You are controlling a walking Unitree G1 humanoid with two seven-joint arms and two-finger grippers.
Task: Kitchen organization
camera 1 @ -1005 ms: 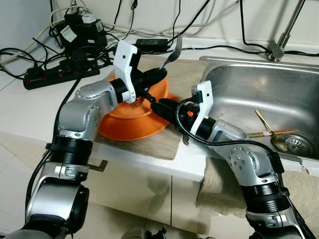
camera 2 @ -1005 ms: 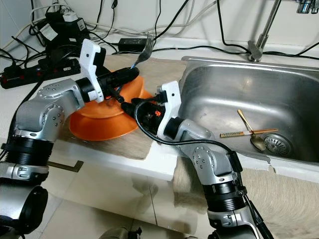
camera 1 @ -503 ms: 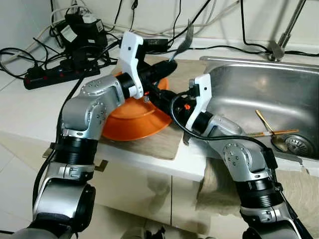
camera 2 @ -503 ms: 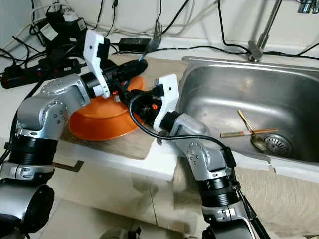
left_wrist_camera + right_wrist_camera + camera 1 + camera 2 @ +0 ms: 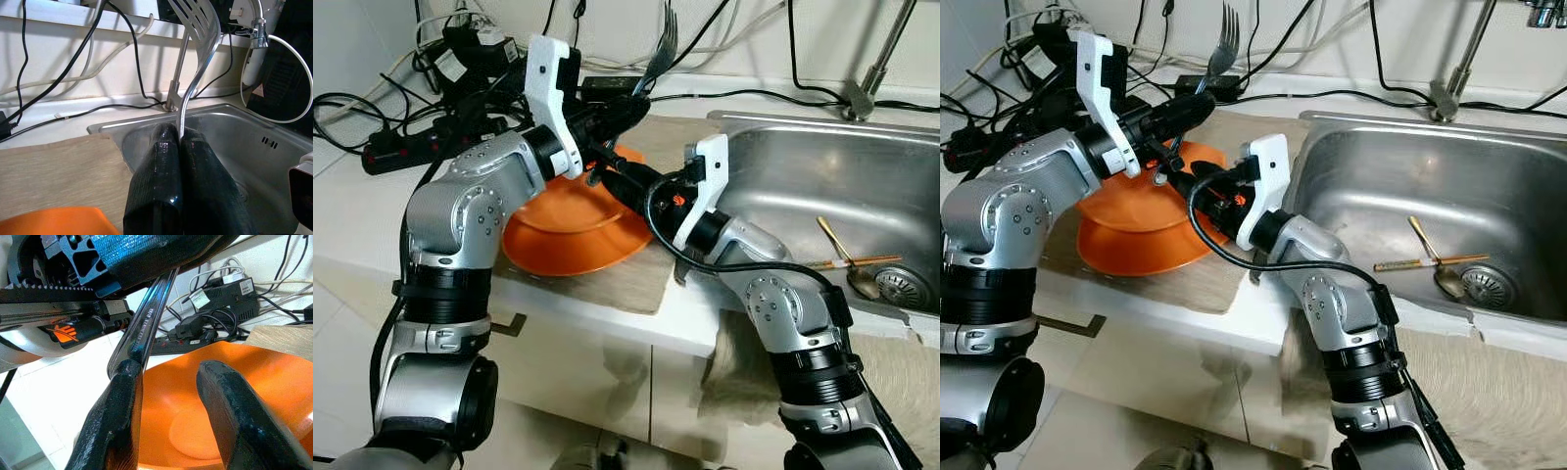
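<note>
White tabletop, orange bowl (image 5: 570,220) on mat. Left gripper (image 5: 625,105) clamps fork (image 5: 658,54); right gripper (image 5: 607,174), jaws parted, beside handle. Centre handle before closing.

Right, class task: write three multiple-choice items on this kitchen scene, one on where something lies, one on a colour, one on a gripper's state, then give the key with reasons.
1. Where does the gold spoon lie?
A. In the orange bowl
B. In the sink, near the drain
C. On the power strip

2. What colour is the bowl on the mat?
A. Orange
B. Blue
C. White

3. What is the left gripper doing?
A. Hanging open beside the sink
B. Shut on the fork's handle, tines up
C. Shut on the bowl's rim

Key:
1 B: the gold spoon rests on the floor of the sink by the drain.
2 A: the bowl is plainly orange.
3 B: the left gripper pinches the handle of the fork, tines pointing up, while the right gripper stands open above the bowl, one finger against the fork's handle.
</note>
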